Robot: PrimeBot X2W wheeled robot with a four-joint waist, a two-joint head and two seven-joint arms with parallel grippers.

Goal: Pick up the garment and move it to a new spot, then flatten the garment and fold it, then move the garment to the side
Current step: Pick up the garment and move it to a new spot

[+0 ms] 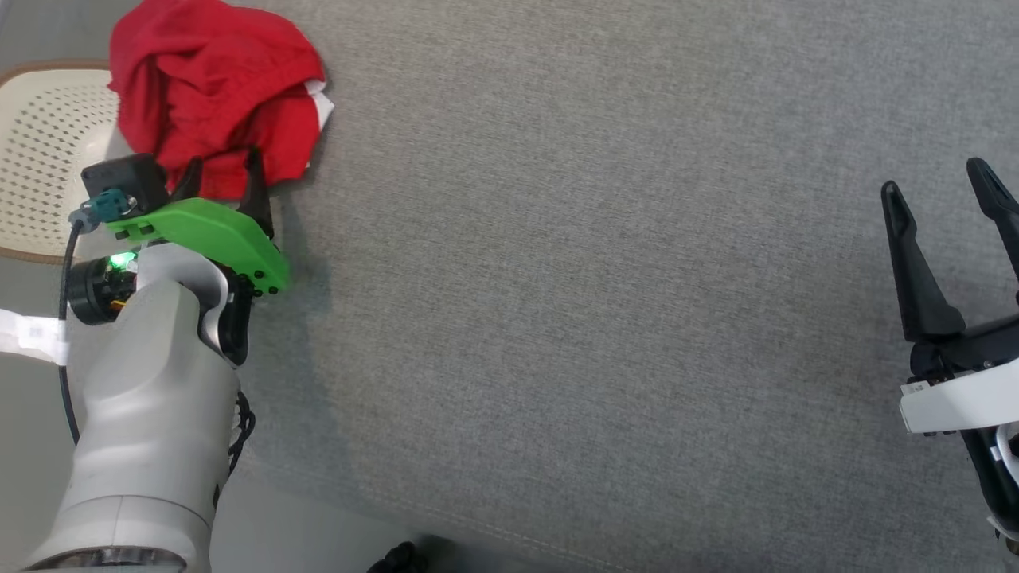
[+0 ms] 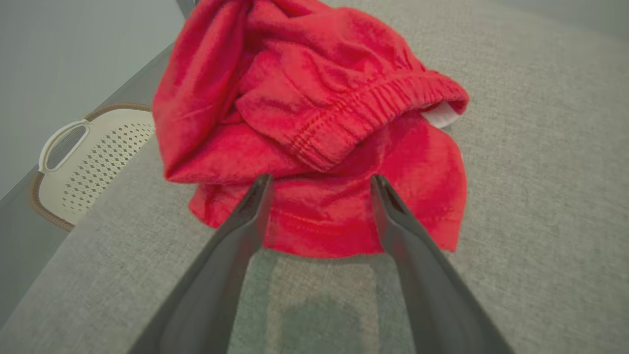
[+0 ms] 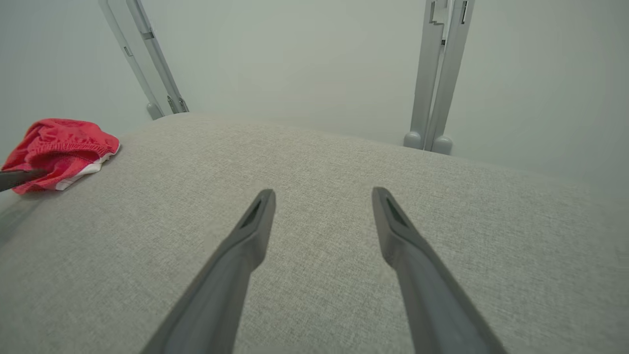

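Nearly at the red garment (image 1: 215, 79), nothing gripped

Closest in, on the right: spread to full width at the right end effector (image 1: 933, 177), holding nothing, poised over bare grey surface (image 1: 597, 318), well apart from the cloth. Farther up, on the left: likewise spread wide at the left end effector (image 2: 320, 178), empty, fingertips at the near hem of the crumpled heap; touching or not, cannot tell. Beyond the tips: bunched in a mound at the far left corner of the surface, elastic waistband uppermost, a sliver of white at the right edge. Past the surface's left edge and lower down: a cream perforated basket (image 1: 48, 151) with a brown rim.
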